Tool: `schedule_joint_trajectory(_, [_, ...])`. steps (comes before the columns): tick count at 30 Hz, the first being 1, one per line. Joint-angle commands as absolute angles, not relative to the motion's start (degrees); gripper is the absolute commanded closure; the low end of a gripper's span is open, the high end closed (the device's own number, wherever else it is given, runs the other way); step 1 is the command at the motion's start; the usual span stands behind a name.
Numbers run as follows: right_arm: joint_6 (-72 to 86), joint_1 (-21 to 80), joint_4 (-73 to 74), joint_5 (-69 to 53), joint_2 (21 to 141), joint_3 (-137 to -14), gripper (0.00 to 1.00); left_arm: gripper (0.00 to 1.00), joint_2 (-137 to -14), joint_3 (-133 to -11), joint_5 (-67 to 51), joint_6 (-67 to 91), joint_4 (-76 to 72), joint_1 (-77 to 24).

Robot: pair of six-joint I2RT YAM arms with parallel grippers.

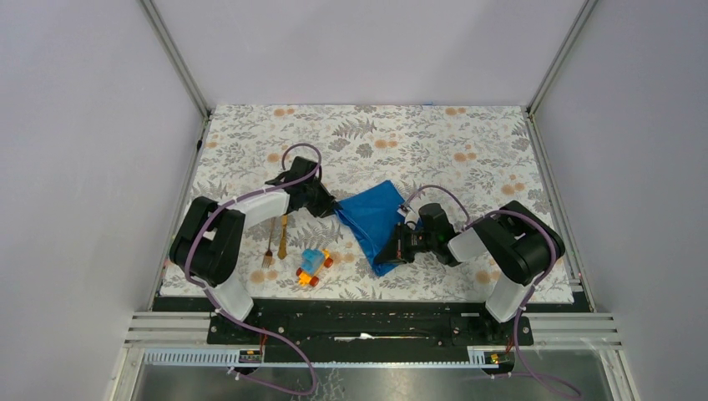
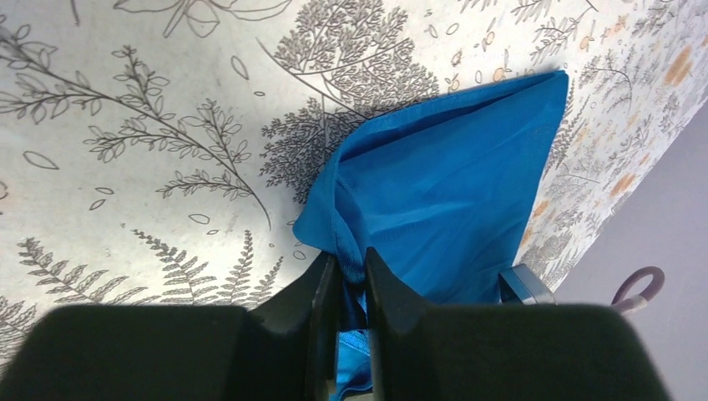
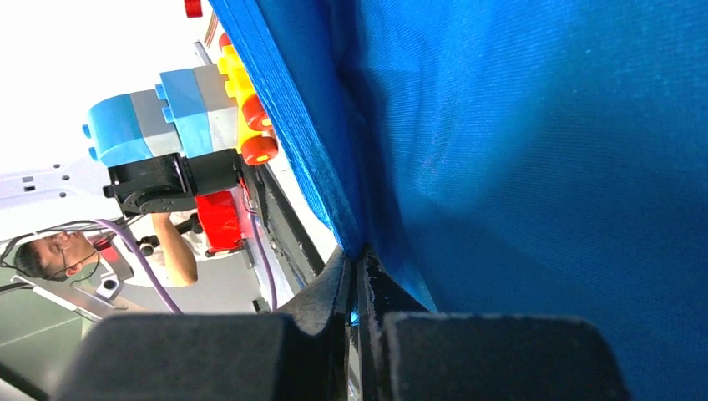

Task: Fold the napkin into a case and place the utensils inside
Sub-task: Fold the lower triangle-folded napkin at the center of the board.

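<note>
- Our left pincer (image 2: pixel 351 269) is nearly closed, nipping the napkin (image 1: pixel 376 215) that spreads ahead of it.
- Our right pincer (image 3: pixel 357 266) is clamped tight on the other end of the same edge.
- The utensils (image 1: pixel 276 240) lie lengthwise beside the left pincer, which is nearer to them.

Soft, even light fills the overhead view, with faint shadows. The left wrist view blurs its dark fingers (image 2: pixel 386 292) at six o'clock. The right wrist view blows out white at ten o'clock.

A robot lab's test booth: plain grey walls (image 1: pixel 83 150) and bare metal posts (image 1: pixel 177 58) close in the table (image 1: pixel 467 134), and a left arm (image 1: pixel 209 242) and right arm (image 1: pixel 522 242) are bolted to a black rail (image 1: pixel 367 322) at the table's near edge.
</note>
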State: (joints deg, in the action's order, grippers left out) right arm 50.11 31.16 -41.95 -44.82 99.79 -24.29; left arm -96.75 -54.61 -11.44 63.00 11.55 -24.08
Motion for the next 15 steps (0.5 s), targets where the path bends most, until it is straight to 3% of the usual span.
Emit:
schedule_joint_trajectory(1, [47.24, 33.26, -39.12, -43.53, 97.73, -26.96, 1.00, 0.83, -95.49, -56.50, -9.79, 61.18, 13.21, -23.09])
schedule_joint_trajectory(5, [46.70, 37.95, -38.19, -43.06, 99.29, -30.17, 1.00, 0.97, -92.76, -57.13, -9.68, 58.55, 17.38, -19.91])
schedule_joint_trajectory(9, [47.87, 41.57, -38.95, -43.47, 100.71, -33.45, 1.00, 0.99, -89.31, -58.60, -6.89, 55.25, 22.11, -17.85])
schedule_joint_trajectory(15, [57.06, 42.33, -51.36, -47.26, 104.69, -33.53, 1.00, 1.00, -90.81, -62.20, -4.45, 56.59, 23.50, -18.92])
